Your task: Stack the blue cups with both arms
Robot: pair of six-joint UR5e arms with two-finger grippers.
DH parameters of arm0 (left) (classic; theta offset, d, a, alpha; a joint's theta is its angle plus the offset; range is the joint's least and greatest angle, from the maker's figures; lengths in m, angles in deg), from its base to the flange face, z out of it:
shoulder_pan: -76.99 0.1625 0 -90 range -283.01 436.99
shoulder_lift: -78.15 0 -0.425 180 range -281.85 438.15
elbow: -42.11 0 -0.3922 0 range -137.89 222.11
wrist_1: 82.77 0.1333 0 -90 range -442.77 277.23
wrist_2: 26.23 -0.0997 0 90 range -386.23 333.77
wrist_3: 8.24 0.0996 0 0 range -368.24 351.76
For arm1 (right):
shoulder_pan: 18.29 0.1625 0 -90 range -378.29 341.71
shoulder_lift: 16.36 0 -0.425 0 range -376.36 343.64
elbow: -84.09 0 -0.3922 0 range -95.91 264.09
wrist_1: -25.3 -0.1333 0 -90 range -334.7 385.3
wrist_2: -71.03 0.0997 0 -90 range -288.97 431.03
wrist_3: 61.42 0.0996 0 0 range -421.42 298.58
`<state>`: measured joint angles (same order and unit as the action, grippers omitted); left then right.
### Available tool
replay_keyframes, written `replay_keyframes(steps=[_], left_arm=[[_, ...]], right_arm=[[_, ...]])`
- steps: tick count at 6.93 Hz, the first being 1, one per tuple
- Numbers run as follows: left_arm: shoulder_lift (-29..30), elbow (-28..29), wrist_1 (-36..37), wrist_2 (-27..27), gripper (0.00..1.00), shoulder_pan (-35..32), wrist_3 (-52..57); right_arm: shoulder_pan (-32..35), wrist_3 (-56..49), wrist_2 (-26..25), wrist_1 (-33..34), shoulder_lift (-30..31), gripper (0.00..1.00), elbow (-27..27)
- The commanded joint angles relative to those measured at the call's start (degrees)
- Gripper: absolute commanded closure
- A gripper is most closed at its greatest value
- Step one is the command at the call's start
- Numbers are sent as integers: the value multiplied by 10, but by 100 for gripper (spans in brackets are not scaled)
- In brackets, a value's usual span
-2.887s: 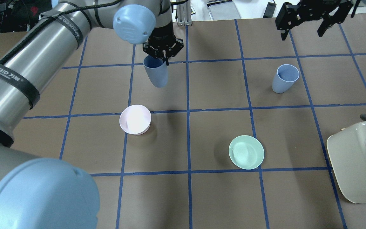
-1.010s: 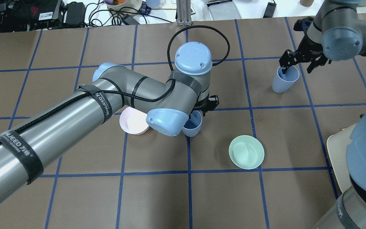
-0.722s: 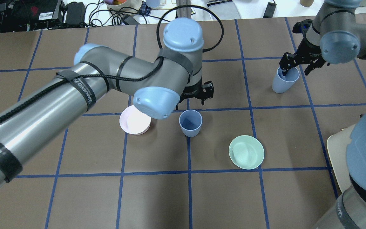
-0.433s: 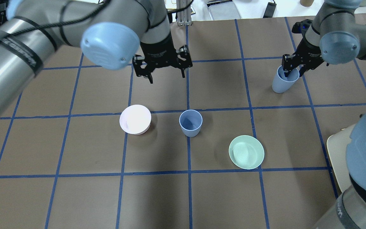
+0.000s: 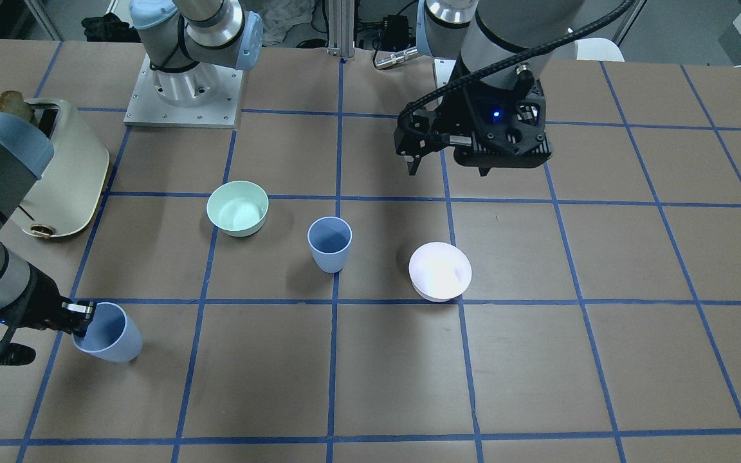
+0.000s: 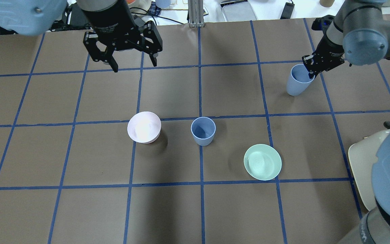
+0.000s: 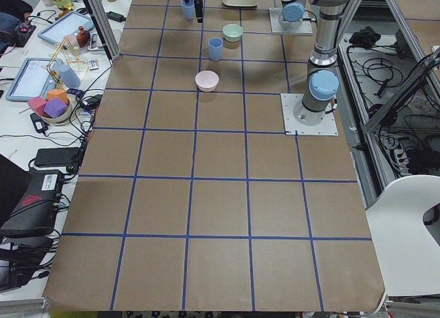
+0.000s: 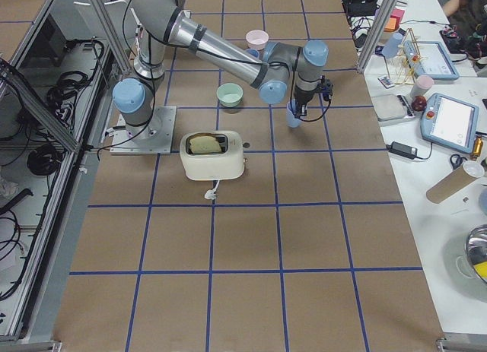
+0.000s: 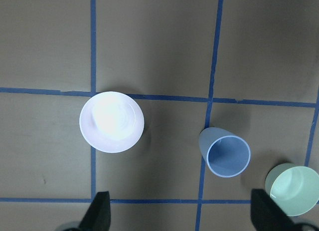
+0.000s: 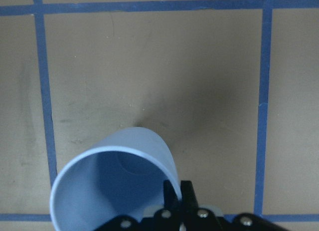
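Withdrawn leftward, left fingers (image 6: pixel 113 64) gape wide; right fingers (image 6: pixel 310 67) pinch rim of upright cup (image 6: pixel 296 84); centre cup (image 6: pixel 202 132) clear.

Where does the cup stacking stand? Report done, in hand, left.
Done: the centre blue cup stands upright and free between the pink bowl and green bowl; the left end effector hangs open, clear of it. In hand: the right end effector pinches the rim of the second blue cup, upright. Left: carry it over and nest it in the centre cup.
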<state>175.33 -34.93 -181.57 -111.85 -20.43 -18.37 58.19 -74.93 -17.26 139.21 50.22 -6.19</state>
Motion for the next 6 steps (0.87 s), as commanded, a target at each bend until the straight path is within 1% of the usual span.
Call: replay_keyframes(steps=[1, 2, 3, 4, 6], left_arm=[[-61, -70, 3, -24, 0, 25, 34], [-77, -93, 60, -51, 0, 35, 56], [-80, -100, 85, -52, 0, 60, 72], [-80, -100, 86, -53, 0, 63, 72], [-80, -101, 87, -54, 0, 62, 72]], right_arm=[[27, 11, 5, -45, 48, 100, 0], [70, 36, 5, -56, 70, 100, -2], [127, 81, 4, -56, 78, 100, -2], [169, 142, 3, -67, 95, 100, -7], [239, 237, 7, -66, 137, 100, -44]])
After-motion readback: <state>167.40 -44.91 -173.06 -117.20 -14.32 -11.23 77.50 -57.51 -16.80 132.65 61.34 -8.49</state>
